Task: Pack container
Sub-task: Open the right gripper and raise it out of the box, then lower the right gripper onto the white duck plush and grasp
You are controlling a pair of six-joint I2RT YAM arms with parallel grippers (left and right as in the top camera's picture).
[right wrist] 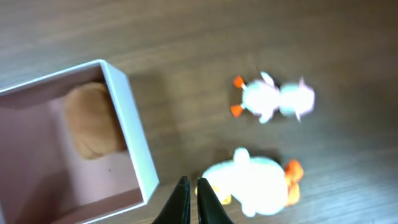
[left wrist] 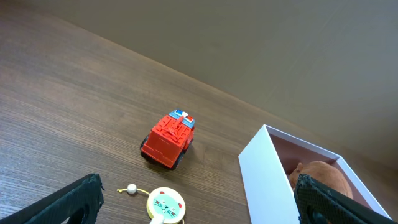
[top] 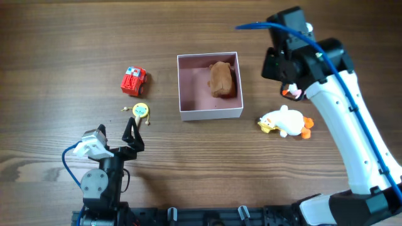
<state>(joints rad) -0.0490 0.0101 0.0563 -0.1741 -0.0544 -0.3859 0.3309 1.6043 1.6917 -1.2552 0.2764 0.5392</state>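
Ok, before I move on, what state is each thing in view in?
container: open-topped, upright, one toy inside
brown plush: lying in the container
red truck: on its wheels, on the table
cat rattle: flat on the table
big duck: lying on the table, unpacked
small duck: on the table, unpacked
left gripper: open, empty
right gripper: shut, empty

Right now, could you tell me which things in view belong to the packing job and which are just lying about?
Job: container, brown toy inside it, red truck, cat rattle, big duck, small duck.
Lying about: probably nothing; the rest is just table.
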